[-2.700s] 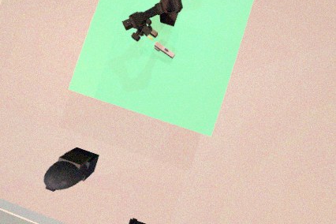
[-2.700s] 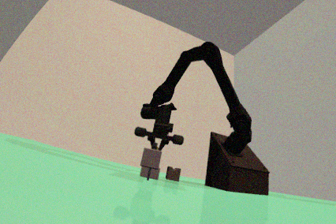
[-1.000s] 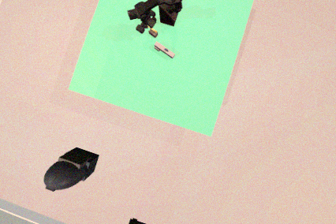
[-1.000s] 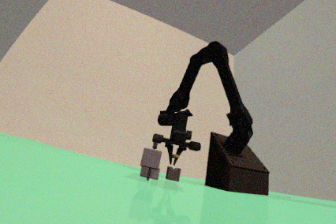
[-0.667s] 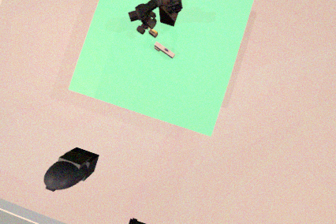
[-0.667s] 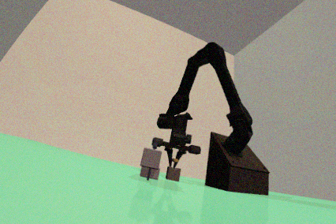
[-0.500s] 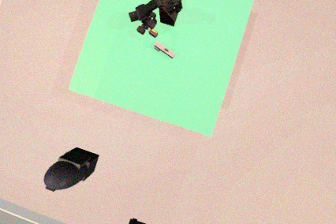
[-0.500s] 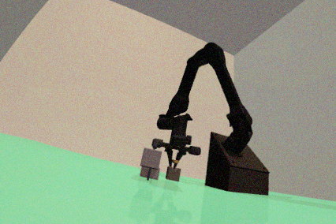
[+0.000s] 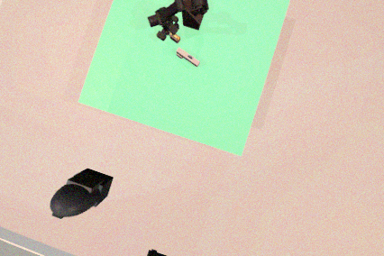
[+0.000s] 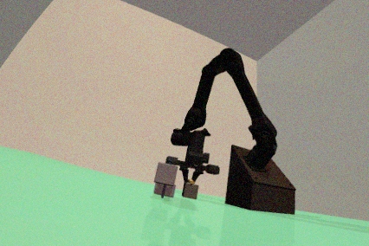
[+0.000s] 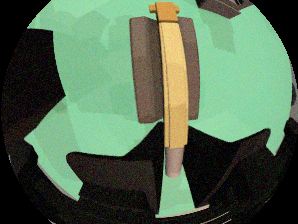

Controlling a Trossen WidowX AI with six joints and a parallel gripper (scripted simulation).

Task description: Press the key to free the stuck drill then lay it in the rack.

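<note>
My gripper (image 9: 169, 32) (image 10: 190, 180) (image 11: 175, 134) is shut on the yellow drill (image 9: 176, 38) (image 11: 175, 85), near its grey tip. The drill lies level, with its orange crosspiece at the top of the wrist view. It runs lengthwise over the middle of the brown rack (image 10: 190, 190) (image 11: 145, 70), whose sides show left and right of it. In the exterior view the fingertips are right at the rack's top. The drill hides the groove, so I cannot tell whether it touches the rack. The pinkish holder block (image 9: 192, 60) (image 10: 165, 173) stands beside the rack, without the drill. I cannot make out the key clearly.
The holder's edge shows at the top right of the wrist view. The arm's dark base (image 9: 192, 18) (image 10: 270, 191) stands behind the rack on the green table top (image 9: 149, 89) (image 10: 87, 211). A large black object (image 9: 74, 198) lies beyond the table, at the lower left.
</note>
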